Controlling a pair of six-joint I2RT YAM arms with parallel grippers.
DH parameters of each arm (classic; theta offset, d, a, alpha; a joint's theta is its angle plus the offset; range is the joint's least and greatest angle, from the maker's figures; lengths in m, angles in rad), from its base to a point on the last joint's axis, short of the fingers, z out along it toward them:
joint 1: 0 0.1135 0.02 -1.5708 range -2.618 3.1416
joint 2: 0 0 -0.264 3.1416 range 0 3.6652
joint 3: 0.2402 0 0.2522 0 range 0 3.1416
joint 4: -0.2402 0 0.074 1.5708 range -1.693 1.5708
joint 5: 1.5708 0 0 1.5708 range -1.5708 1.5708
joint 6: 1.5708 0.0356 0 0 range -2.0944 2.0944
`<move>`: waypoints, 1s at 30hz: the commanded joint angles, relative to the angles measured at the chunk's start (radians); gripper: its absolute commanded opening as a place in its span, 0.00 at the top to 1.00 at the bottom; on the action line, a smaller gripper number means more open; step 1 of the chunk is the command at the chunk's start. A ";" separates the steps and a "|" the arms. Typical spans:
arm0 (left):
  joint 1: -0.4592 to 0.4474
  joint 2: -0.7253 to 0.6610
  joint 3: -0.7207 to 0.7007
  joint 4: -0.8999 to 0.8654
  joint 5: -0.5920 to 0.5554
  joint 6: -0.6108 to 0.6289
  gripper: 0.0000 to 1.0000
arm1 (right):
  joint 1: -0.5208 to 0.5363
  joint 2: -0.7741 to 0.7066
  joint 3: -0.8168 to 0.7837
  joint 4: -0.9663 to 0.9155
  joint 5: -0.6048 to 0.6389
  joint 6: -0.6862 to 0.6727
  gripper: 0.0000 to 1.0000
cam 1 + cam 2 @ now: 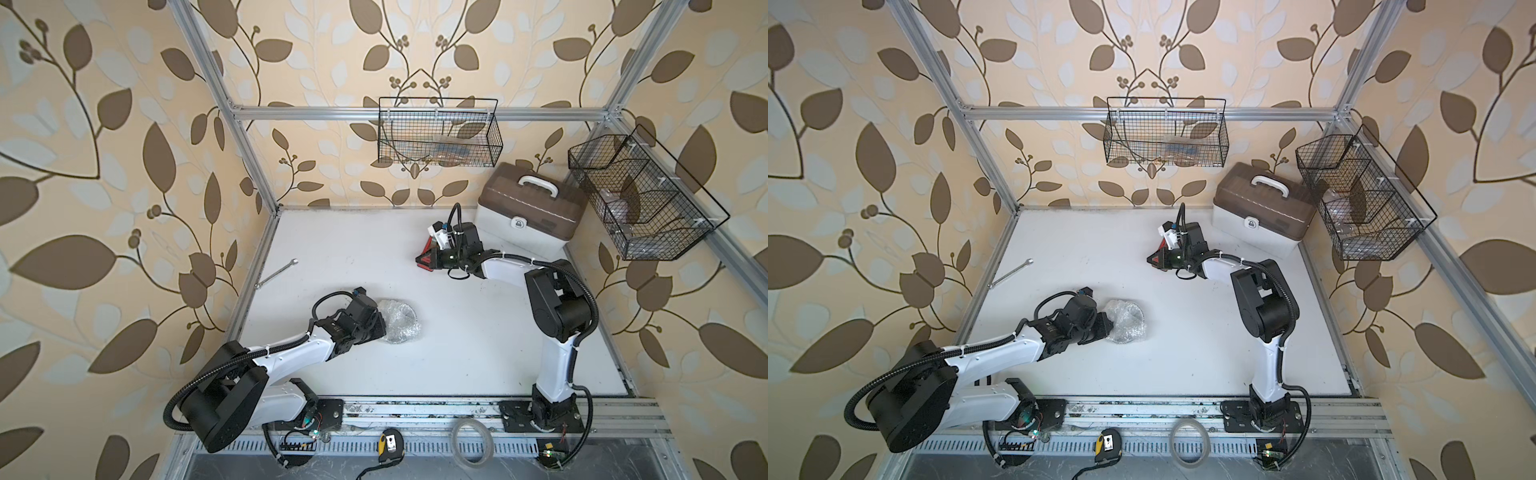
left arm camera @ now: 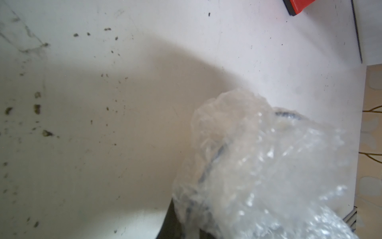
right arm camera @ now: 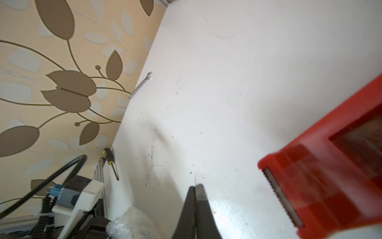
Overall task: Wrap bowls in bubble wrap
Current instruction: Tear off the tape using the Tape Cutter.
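- Bowl (image 1: 406,316) sits bundled in bubble wrap (image 1: 395,334) on counter (image 1: 457,353), L side.
- L hand (image 1: 380,328) pinched narrow on wrap's edge.
- R hand (image 3: 195,187) closed tight, beside red tape dispenser (image 3: 330,175), well apart from bundle.

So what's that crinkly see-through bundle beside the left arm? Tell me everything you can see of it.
The bubble wrap is clear, whitish plastic dotted with small bubbles, crumpled into a rounded bundle. A round dark-edged shape, probably the bowl, shows through it. It lies on the white table, and the left gripper appears to pinch its edge.
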 commanded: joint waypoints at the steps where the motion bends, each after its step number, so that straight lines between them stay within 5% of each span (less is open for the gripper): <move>1: -0.001 -0.001 -0.039 -0.114 -0.048 0.036 1.00 | 0.001 -0.028 -0.042 -0.006 -0.043 0.039 1.00; 16: -0.001 -0.027 -0.047 -0.123 -0.055 0.037 1.00 | -0.044 0.049 -0.195 -0.072 0.146 0.094 1.00; 27: -0.001 0.007 -0.055 -0.074 -0.047 0.037 1.00 | -0.069 -0.032 -0.211 -0.266 0.521 0.094 1.00; 30: -0.001 0.046 -0.041 -0.046 -0.033 0.040 1.00 | -0.084 -0.084 -0.272 -0.232 0.523 0.101 1.00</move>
